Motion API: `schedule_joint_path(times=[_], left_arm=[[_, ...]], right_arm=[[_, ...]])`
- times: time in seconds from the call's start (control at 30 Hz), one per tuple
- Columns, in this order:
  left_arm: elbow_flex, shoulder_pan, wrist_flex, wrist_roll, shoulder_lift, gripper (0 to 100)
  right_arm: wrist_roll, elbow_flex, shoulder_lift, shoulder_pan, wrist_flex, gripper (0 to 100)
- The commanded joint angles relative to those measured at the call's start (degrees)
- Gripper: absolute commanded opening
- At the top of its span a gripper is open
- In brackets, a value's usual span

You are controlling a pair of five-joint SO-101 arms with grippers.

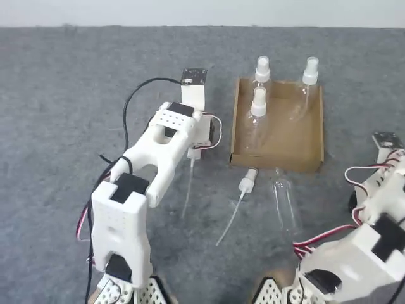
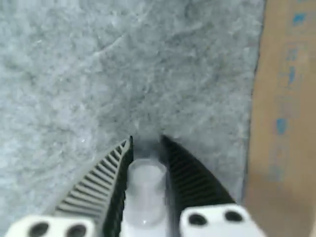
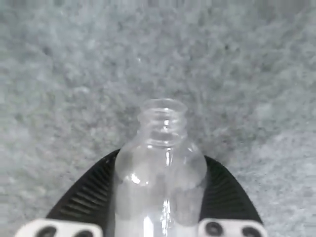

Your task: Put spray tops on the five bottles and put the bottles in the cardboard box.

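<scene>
The left gripper [image 2: 146, 142] is clamped on a spray top [image 2: 144, 185] beside the cardboard box [image 2: 284, 123]. The right gripper [image 3: 162, 159] grips an uncapped bottle [image 3: 159, 190] over the table [image 3: 59, 74]. Align the dangling tube [image 1: 188, 190] with the bottle's neck [image 3: 162, 116] before lowering, and avoid bending the tube.

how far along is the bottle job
Done: three capped bottles lie in the cardboard box. In hand: the left gripper holds a spray top, the right gripper an open bottle. Left: a loose top and uncapped bottle on the table.
</scene>
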Motion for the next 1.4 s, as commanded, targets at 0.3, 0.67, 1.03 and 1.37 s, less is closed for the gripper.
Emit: schedule_joint_path(times=[0.3,0.67,1.03,1.37], left_arm=[[20.79,-0.70,1.41,-12.40,-22.86,4],[35.38,-5.27,-9.14,-17.67,-30.15,4],[31.87,-5.71,-9.23,-17.76,-24.88,15],[31.78,-5.27,-6.07,-17.67,-24.70,15]], right_arm=[[-7.12,-7.65,-3.82,-8.84,-5.05,11.3],[-2.73,-7.56,2.68,-11.74,-5.05,11.7],[0.35,-7.21,3.56,-12.00,-2.24,21.9],[1.32,-7.65,3.12,-11.74,-0.31,22.0]])
